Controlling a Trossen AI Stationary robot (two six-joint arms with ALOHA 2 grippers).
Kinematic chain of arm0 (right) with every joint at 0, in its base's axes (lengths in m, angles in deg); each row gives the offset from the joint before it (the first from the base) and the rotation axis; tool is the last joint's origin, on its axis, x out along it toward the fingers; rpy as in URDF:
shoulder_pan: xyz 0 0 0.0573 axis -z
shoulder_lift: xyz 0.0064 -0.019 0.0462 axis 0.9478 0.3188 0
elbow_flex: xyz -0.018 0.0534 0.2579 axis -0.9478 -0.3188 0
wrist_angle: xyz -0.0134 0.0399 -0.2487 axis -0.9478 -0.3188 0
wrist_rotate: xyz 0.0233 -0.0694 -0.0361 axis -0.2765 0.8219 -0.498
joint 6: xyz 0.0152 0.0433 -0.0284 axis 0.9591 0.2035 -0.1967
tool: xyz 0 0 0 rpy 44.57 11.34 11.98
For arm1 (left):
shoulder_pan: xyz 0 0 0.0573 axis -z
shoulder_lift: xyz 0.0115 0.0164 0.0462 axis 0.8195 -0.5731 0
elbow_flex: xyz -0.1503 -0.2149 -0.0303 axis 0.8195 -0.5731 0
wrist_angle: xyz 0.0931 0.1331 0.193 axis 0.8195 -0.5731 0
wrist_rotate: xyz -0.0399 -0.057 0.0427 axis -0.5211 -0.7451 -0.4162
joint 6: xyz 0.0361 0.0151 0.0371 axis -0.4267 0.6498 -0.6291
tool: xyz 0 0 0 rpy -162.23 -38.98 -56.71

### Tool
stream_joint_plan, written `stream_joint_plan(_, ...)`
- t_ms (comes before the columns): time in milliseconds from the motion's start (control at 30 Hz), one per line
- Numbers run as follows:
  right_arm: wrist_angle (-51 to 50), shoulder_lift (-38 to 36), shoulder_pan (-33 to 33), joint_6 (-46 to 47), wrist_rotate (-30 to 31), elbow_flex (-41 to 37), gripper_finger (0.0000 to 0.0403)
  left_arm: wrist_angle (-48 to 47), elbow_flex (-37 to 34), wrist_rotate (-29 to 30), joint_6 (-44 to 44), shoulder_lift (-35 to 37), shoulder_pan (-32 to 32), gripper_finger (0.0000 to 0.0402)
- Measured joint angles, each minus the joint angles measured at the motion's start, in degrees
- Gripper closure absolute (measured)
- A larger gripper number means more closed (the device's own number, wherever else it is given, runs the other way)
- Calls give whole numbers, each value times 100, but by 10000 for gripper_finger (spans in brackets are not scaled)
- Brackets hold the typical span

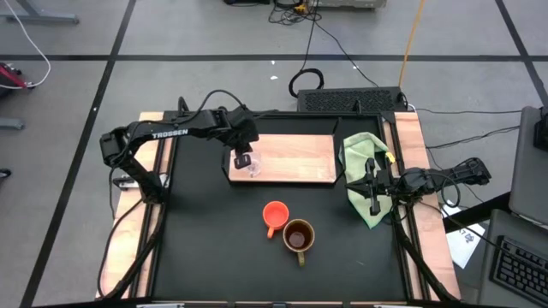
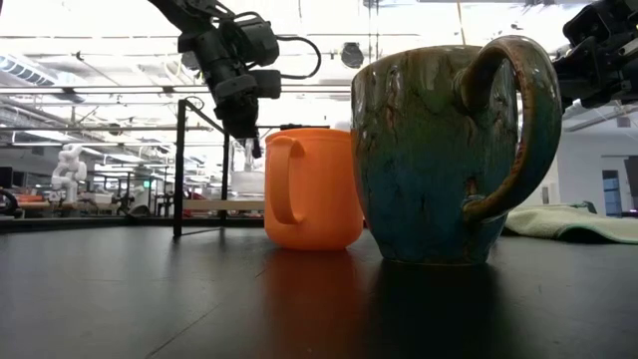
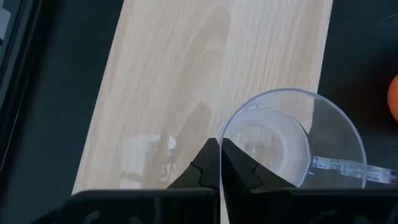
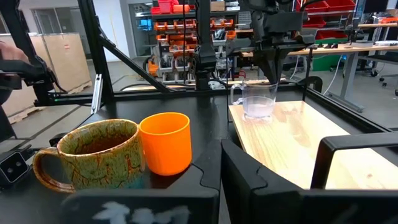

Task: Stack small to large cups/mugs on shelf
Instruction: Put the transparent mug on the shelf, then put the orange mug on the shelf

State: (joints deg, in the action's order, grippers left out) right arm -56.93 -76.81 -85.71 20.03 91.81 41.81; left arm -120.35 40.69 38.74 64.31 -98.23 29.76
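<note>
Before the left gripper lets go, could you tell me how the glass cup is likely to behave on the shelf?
The glass cup looks thin, clear and small, so probably light and easily nudged. It widens towards the rim, so a knock up there from the left gripper might tip it. The shelf looks flat and smooth, so the cup may slide rather than grip.

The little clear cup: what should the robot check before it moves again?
1. Clear cup sits on the shelf: ok.
2. Cup is upright: ok.
3. Left pincer has let go: not ok, it pinches the rim.
4. Orange mug stands upright on the table: ok.
5. Brown mug stands upright beside it: ok.
6. Right pincer is out of the way, over the green cloth: ok.
</note>
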Motion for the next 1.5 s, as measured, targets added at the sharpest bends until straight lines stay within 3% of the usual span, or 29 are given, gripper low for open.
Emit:
stream_joint_plan(600, 2, 0, 1, 20, 0, 0, 403, 7, -5, -2, 191, -2, -11, 398)
stream_joint_plan(1200, 2, 0, 0, 20, 0, 0, 403, -15, -5, -2, 71, -7, -15, 302)
stream_joint_plan(1500, 7, 2, 0, 20, 0, 0, 403, -15, -10, -4, 79, 634, -31, 259)
